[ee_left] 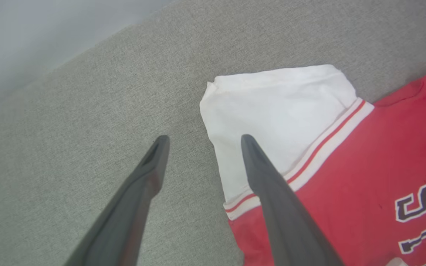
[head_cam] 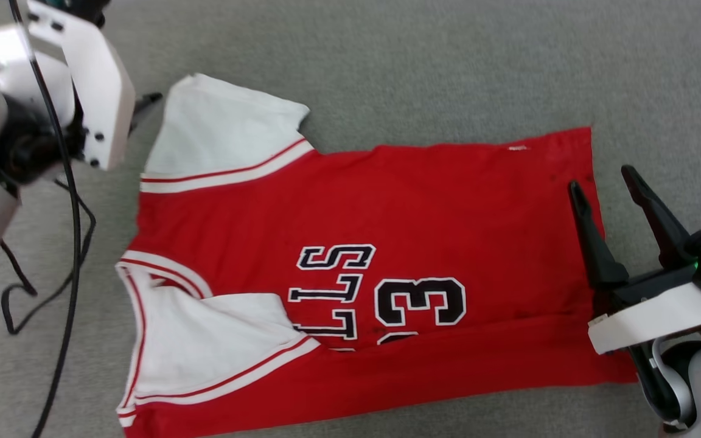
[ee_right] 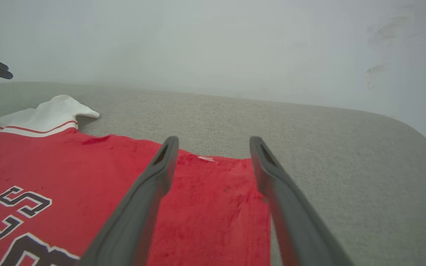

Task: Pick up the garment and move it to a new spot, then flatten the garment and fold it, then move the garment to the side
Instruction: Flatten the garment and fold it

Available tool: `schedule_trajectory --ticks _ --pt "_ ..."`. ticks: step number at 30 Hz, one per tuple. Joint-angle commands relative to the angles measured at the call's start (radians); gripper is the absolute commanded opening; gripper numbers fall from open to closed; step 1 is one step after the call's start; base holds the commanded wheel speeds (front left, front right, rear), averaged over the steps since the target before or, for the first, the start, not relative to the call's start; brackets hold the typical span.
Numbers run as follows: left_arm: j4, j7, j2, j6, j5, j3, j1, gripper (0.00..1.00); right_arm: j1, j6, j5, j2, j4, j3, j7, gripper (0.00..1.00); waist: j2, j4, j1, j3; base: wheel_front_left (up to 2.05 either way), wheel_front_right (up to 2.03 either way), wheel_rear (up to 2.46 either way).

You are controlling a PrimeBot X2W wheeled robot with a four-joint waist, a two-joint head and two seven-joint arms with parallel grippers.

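Red garment point(head_cam: 387, 207) half-folded on grey surface point(head_cam: 448, 61).
Spread and empty, left tool point(ee_left: 204, 137) and right tool point(head_cam: 601, 178) hover; next fold likely needs gripping the far edge.

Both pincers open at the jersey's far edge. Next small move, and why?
Probably lower the left pincer onto the far white sleeve and close on it. The garment lies flat, its near edge already folded over the lettering, while that sleeve juts out unfolded. Both pincers are open; the right pincer hovers at the hem.
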Motion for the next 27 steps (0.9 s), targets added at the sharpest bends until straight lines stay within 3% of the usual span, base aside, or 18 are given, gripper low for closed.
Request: schedule_trajectory --ticks 1,8,19,20,21,22,27 --pt "0.013 0.038 -0.002 -0.008 -0.008 -0.007 -0.038 1.0 -0.018 -0.001 -0.001 0.0 -0.001 0.004 -0.009 1.0 0.0 -0.044 -0.0001 0.061 0.0 0.0 0.0" --pt "0.065 0.177 -0.007 -0.026 0.004 -0.039 -0.162 1.0 -0.059 -0.001 -0.003 -0.011 0.008 0.031 -0.028 1.0 0.0 -0.083 -0.0001 0.144 0.0 0.0 0.0" --pt "0.159 0.224 -0.015 -0.038 0.028 -0.121 -0.16 1.0 -0.099 -0.001 0.012 -0.018 0.029 0.046 -0.056 1.0 0.0 -0.11 -0.0001 0.203 0.0 0.0 0.0" --pt "0.161 0.226 -0.011 -0.04 0.025 -0.129 -0.153 0.15 -0.102 -0.001 0.014 -0.02 0.025 0.044 -0.057 1.0 0.0 -0.109 -0.0001 0.202 0.0 0.0 0.0" --pt "0.161 0.226 -0.011 -0.04 0.025 -0.129 -0.153 0.15 -0.102 -0.001 0.014 -0.02 0.025 0.044 -0.057 1.0 0.0 -0.109 -0.0001 0.202 0.0 0.0 0.0" --pt "0.164 0.229 -0.011 -0.041 0.015 -0.133 -0.145 0.0 -0.105 -0.001 0.014 -0.02 0.021 0.041 -0.059 1.0 0.0 -0.109 -0.0001 0.201 0.0 0.0 0.0" --pt "0.148 0.191 -0.013 -0.042 -0.001 -0.144 -0.137 0.0 -0.112 -0.001 0.01 -0.03 -0.004 0.02 -0.05 1.0 0.0 -0.092 -0.0001 0.178 0.0 0.0 0.0"
